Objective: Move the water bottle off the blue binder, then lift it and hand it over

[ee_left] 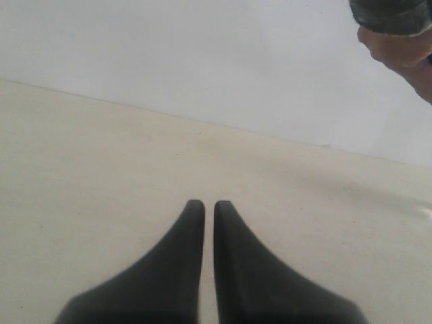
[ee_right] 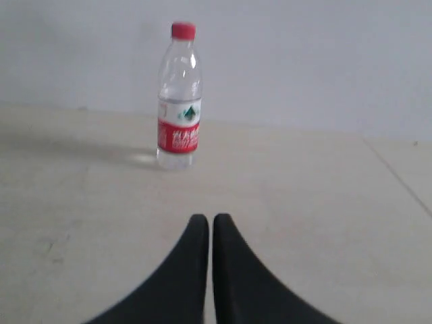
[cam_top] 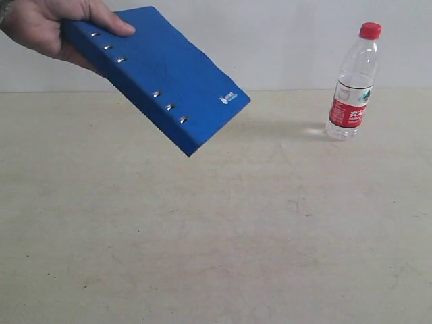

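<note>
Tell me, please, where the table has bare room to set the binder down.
The table is bare across its whole front and in the middle, left of the bottle. The only occupied spot is the back right, where the bottle stands upright. At the back left, a hand holds the binder tilted in the air.

hand (cam_top: 40, 30) cut off at edge — logo (cam_top: 229, 99) illegible.

Exterior view looks across the table (cam_top: 216, 236) at the wall (cam_top: 283, 34); right wrist view shares the water bottle (cam_top: 352, 84)
</note>
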